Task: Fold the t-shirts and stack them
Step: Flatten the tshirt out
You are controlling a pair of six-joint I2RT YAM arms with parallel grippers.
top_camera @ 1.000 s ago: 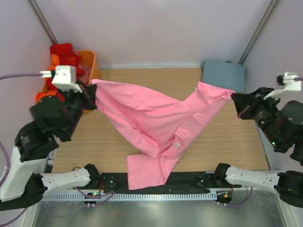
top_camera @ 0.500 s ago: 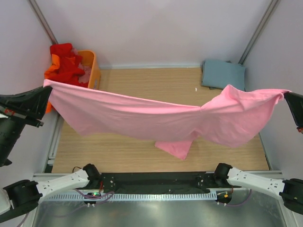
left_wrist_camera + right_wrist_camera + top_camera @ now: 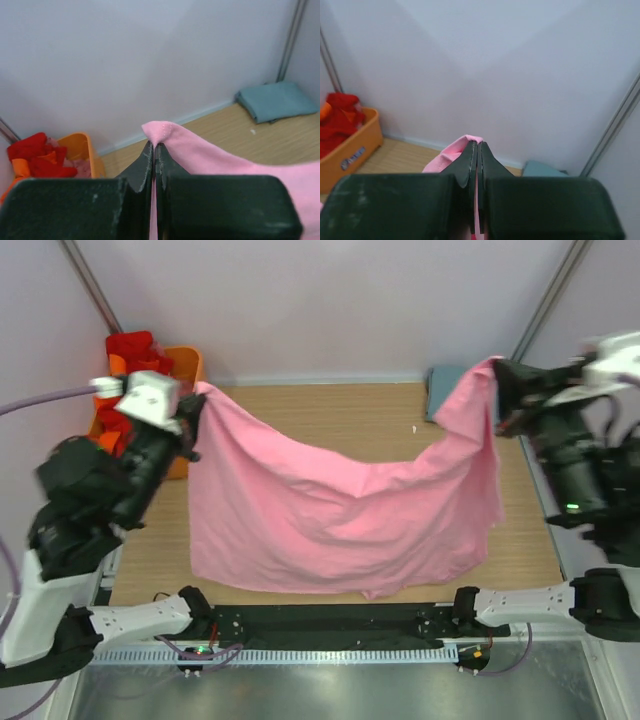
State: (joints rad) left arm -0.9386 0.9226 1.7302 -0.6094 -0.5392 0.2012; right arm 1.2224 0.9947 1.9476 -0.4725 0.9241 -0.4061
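Swung back inward, left gripper (image 3: 196, 405) and right gripper (image 3: 497, 375) each pinch the pink t-shirt (image 3: 330, 520), which sags toward the table's (image 3: 330, 410) near edge.

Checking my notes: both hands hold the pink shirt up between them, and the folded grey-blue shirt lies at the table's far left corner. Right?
No. The top view shows the grey-blue shirt at the far right corner. The left hand and right hand do hold the pink shirt up between them.

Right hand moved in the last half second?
Yes. The right hand, gripping the pink t-shirt, moved back and leftward; it now overlaps the folded grey-blue t-shirt.
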